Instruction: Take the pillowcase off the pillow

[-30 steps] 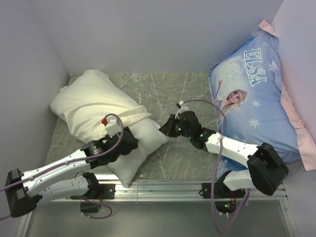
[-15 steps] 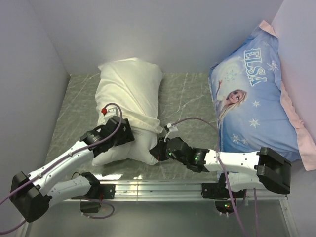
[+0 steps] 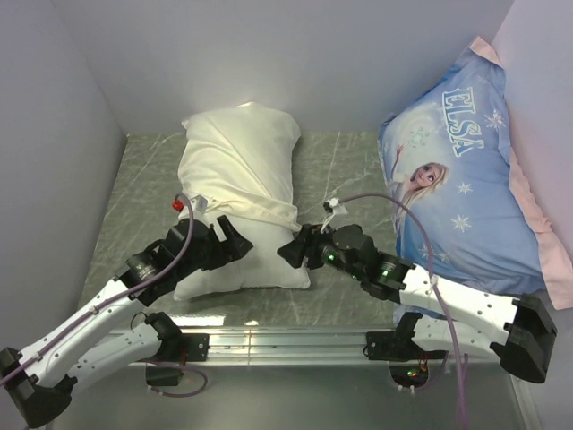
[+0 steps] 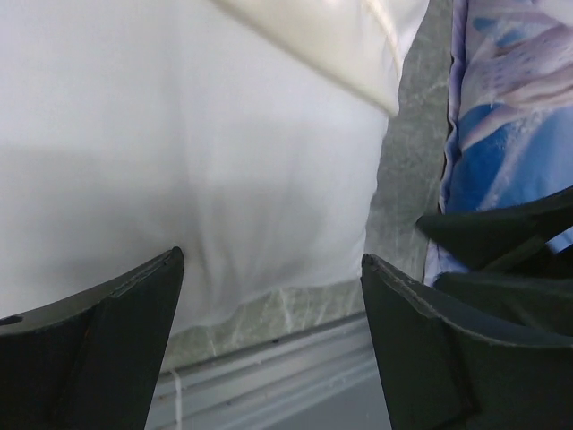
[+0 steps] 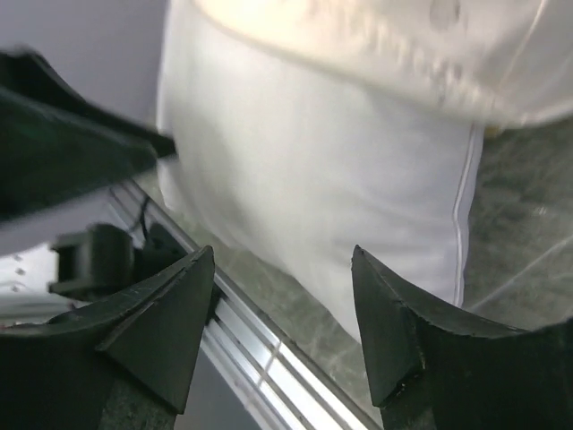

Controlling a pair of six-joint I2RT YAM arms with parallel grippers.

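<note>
The cream pillowcase (image 3: 237, 161) covers the far half of the white pillow (image 3: 260, 264), which lies lengthwise on the table with its near half bare. My left gripper (image 3: 240, 244) is open over the bare pillow's left part, just below the case's hem. My right gripper (image 3: 288, 251) is open at the pillow's right edge, facing the left one. In the left wrist view the left gripper (image 4: 272, 257) frames the pillow (image 4: 179, 161), with the pillowcase (image 4: 331, 36) above. In the right wrist view the right gripper (image 5: 283, 251) has the pillow (image 5: 313, 161) and the pillowcase (image 5: 403, 45) beyond it. Neither gripper holds anything.
A blue ELSA-print pillow (image 3: 466, 170) with a pink edge leans against the right wall. A metal rail (image 3: 286, 345) runs along the near edge of the marble table (image 3: 349, 170). Grey walls close in the left and back.
The pillow swung from lying diagonally at the left to lying lengthwise in the middle. My right gripper let go of the pillow's near corner and opened. The left gripper opened wider.
</note>
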